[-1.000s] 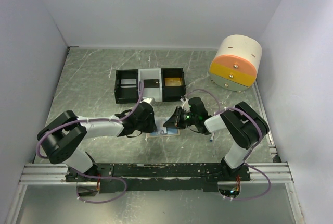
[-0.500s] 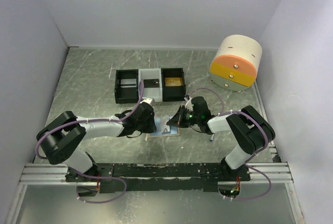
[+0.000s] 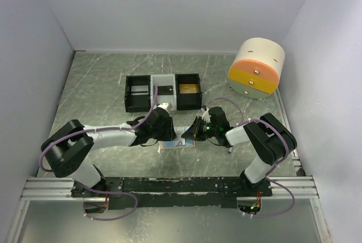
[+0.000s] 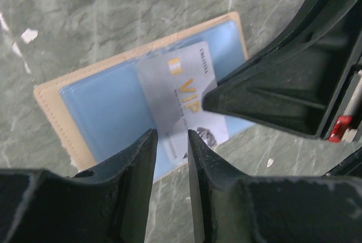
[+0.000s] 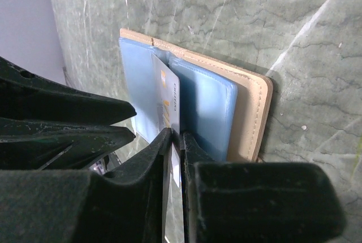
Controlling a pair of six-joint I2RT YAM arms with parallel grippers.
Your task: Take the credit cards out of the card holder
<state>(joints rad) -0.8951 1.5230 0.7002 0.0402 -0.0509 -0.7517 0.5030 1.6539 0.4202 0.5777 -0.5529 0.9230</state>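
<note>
Grey marbled table [image 3: 102,85]: card holder [image 4: 102,104] open, "VIP" card [image 4: 184,93] pinched by right gripper [image 5: 176,135]; left gripper [image 4: 169,135] slightly spread.

left gripper [image 4: 171,141]: moved right over card holder [image 4: 96,102] | right gripper [image 5: 176,138]: stayed at the card

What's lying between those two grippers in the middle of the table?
The open card holder, blue inside, with a silvery card partly out. The right gripper pinches that card's edge; the right wrist view shows it.

Tan card holder [image 4: 96,110] lies open, grey card [image 4: 182,97] protruding
</note>
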